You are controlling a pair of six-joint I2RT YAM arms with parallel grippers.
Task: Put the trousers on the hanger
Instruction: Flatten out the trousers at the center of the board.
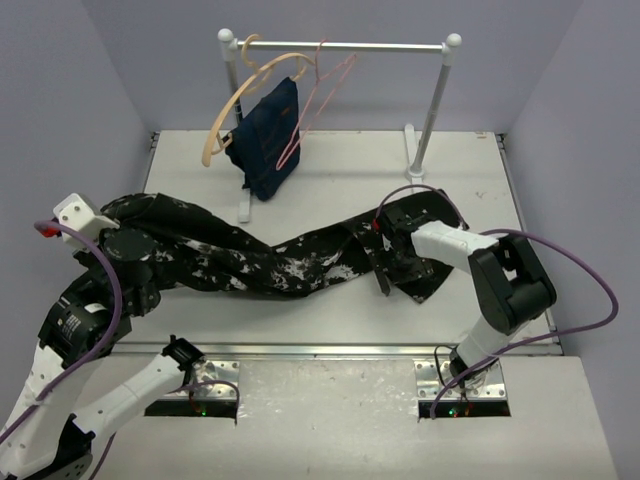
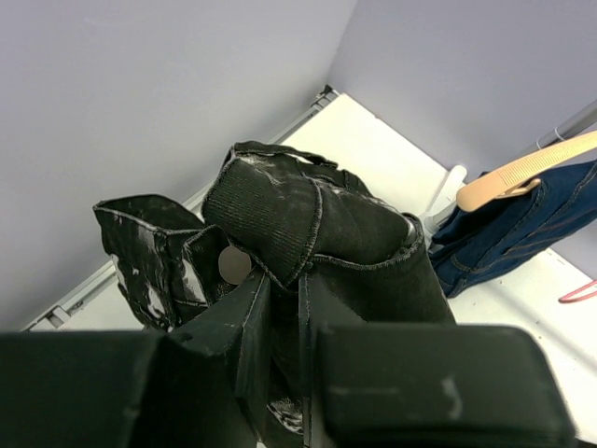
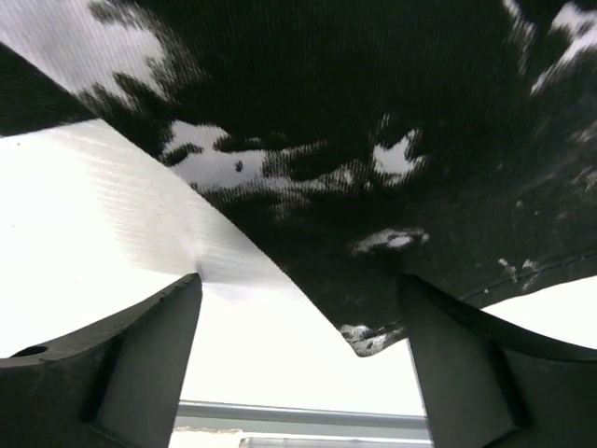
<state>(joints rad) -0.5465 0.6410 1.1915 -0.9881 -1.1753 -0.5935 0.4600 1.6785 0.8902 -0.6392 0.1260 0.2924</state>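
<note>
The trousers (image 1: 270, 258), black with white splotches, lie stretched across the table from left to right. My left gripper (image 1: 128, 243) is shut on their bunched left end; in the left wrist view the fabric (image 2: 308, 215) rises in a fold above the closed gripper (image 2: 284, 308). My right gripper (image 1: 392, 238) is open, low over the right end. In the right wrist view a hem corner (image 3: 373, 331) lies between the spread fingers (image 3: 140, 355) of that gripper (image 3: 298, 280). The pink wire hanger (image 1: 322, 100) hangs on the rail at the back.
A white clothes rail (image 1: 345, 45) stands at the back on two posts. A tan wooden hanger (image 1: 232, 105) on it carries a navy garment (image 1: 268, 140), also in the left wrist view (image 2: 522, 233). Purple walls enclose the table on three sides.
</note>
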